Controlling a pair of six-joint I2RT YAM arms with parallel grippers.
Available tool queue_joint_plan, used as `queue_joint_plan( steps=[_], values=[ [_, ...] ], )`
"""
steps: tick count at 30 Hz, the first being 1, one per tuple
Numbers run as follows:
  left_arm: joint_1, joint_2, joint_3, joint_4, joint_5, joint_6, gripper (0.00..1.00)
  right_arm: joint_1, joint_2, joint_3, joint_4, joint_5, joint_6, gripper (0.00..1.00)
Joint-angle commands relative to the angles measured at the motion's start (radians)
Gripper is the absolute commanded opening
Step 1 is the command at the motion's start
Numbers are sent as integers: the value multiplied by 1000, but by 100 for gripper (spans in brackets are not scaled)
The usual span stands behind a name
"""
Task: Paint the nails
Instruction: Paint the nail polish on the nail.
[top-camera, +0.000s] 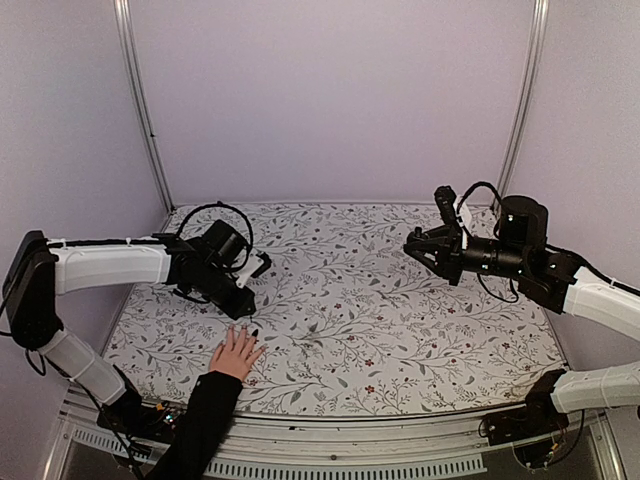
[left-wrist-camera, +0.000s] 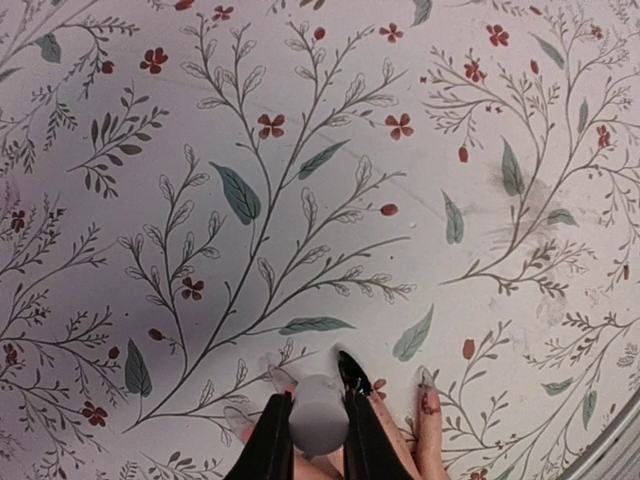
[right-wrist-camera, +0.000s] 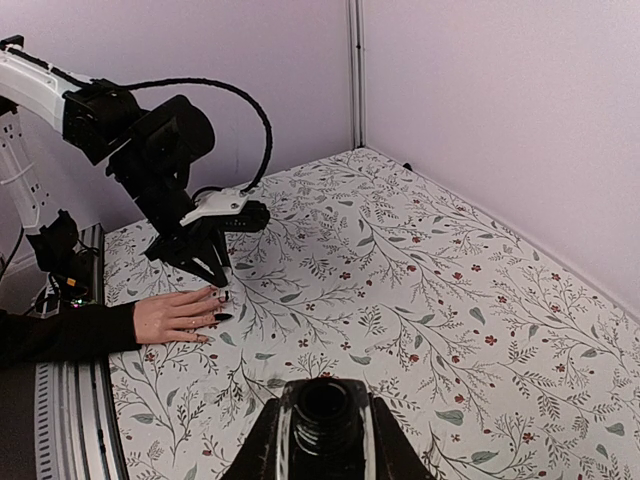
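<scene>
A light-skinned hand (top-camera: 237, 352) with a black sleeve lies flat at the table's near left. It also shows in the right wrist view (right-wrist-camera: 178, 314). Its nails are long. In the left wrist view one nail (left-wrist-camera: 352, 372) is dark with polish, and the neighbours (left-wrist-camera: 279, 378) (left-wrist-camera: 425, 379) look clear. My left gripper (top-camera: 243, 304) is shut on a white brush cap (left-wrist-camera: 319, 414) and points down right over the fingertips. The brush tip is hidden. My right gripper (top-camera: 422, 247) hovers at the right, shut on an open dark bottle (right-wrist-camera: 323, 418).
The floral tablecloth (top-camera: 380, 320) covers the table. Pale walls with metal corner posts (top-camera: 142, 110) close in the back and sides. The table's metal front rail (top-camera: 380, 440) runs along the near edge.
</scene>
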Motion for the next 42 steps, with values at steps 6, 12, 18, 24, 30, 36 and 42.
queue_joint_plan(
  steps=[6, 12, 18, 24, 30, 36, 42],
  values=[
    [-3, 19, -20, -1, 62, 2, 0, -3, -14, -6, 20, 7, 0, 0],
    [-12, 31, -17, -12, 70, 1, 0, -3, -12, -6, 20, 6, 1, 0],
    [-15, 44, -12, -14, 62, 3, 0, -3, -14, -7, 20, 7, 0, 0],
    [-14, 59, -9, -11, 52, 2, 0, -4, -16, -7, 20, 9, 1, 0],
    [-14, 67, -6, -6, 56, 7, 0, -3, -13, -7, 20, 12, -1, 0],
    [-14, 73, 0, 2, 60, 9, 0, -4, -12, -8, 20, 14, -1, 0],
    [-14, 86, 12, 5, 65, 16, 0, -4, -13, -9, 18, 16, -1, 0]
  ],
)
